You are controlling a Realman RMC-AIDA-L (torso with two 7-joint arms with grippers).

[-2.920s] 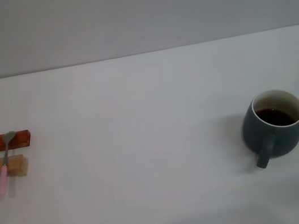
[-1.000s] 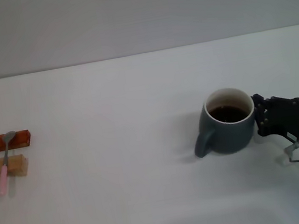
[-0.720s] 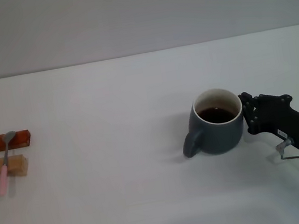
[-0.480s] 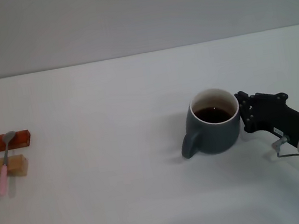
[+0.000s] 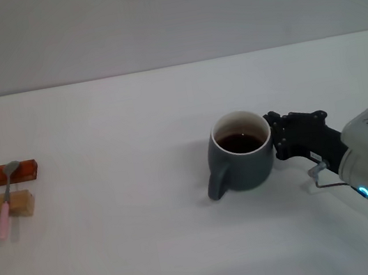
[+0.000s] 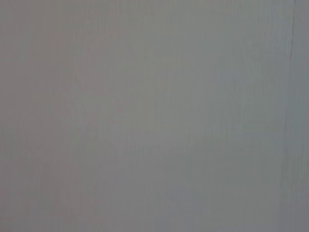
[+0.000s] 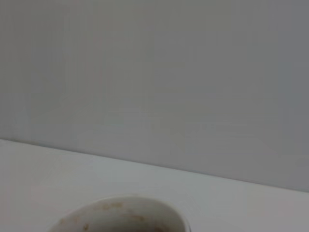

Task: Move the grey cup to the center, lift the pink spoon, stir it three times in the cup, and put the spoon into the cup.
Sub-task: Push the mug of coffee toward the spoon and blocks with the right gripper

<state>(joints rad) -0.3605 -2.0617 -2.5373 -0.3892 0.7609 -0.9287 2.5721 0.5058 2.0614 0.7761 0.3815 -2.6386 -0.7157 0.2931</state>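
Now grey cup [image 5: 241,150] farther left.

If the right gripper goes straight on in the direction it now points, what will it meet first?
The grey cup. The right gripper points toward the robot's left and sits directly against the cup's side, apparently already touching it, so the cup itself is first in that line.

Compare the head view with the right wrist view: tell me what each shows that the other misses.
Only the head view shows the right gripper against the grey cup, the cup's handle and dark liquid, and the pink spoon resting across the red-brown block and tan block. Only the right wrist view shows the cup's white rim up close. Both share the cup, the white table and the grey wall.
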